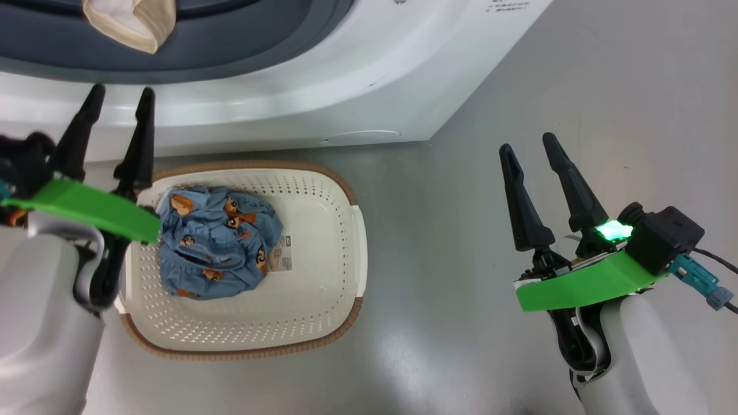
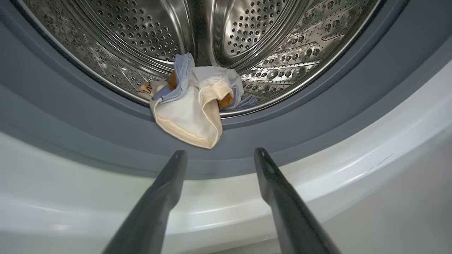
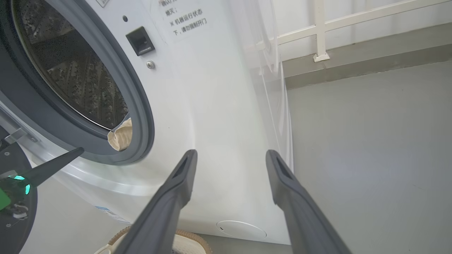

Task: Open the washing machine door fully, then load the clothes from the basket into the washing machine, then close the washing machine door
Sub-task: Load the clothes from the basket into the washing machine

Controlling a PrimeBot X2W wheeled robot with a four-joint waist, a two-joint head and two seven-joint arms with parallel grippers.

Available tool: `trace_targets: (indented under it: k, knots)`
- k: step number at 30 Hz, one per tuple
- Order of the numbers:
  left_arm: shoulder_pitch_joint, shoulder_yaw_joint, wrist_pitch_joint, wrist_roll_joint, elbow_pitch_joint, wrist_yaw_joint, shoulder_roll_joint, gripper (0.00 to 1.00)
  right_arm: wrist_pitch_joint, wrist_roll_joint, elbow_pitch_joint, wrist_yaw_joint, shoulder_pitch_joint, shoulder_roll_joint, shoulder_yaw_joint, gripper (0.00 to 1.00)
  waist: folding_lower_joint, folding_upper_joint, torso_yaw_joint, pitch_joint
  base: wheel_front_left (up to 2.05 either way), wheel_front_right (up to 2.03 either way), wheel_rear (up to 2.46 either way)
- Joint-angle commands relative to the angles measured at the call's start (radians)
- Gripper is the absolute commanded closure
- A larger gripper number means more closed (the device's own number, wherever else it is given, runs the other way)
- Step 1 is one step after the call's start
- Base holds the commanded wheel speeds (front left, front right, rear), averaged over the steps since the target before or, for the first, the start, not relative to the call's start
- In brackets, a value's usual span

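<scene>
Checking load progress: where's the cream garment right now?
Head view, upper left: the cream garment drapes over the grey gasket at the drum's lower lip, above the basket.

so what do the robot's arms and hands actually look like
The left hand and right hand each have two long tapering black fingers rising from a bright green band on a pale grey forearm. The right wrist also carries a black camera block, a glowing green light and a teal plug with a dark cable.
</scene>
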Motion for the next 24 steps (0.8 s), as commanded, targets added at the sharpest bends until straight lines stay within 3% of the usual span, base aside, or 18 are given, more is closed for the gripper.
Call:
trace_targets:
  k: [1, 12, 24]
  knots:
    - [-0.033, 0.022, 0.008, 0.008, -0.007, -0.003, 0.039, 0.0, -0.005, -0.003, -0.021, 0.002, 0.038, 0.011, 0.024, 0.0, 0.0, 0.0, 0.0, -0.003, 0.0, 0.0, 0.0]
    - [-0.189, -0.028, 0.112, 0.017, 0.096, 0.005, -0.009, 0.0, -0.005, 0.012, -0.017, 0.002, 0.037, 0.011, 0.04, 0.0, 0.0, 0.0, -0.013, -0.013, 0.0, 0.0, 0.0]
    - [-0.318, -0.045, 0.162, 0.017, 0.283, 0.004, -0.016, 0.0, -0.005, 0.024, -0.018, 0.002, 0.033, 0.011, 0.049, 0.0, 0.0, 0.0, -0.029, -0.005, 0.0, 0.0, 0.0]
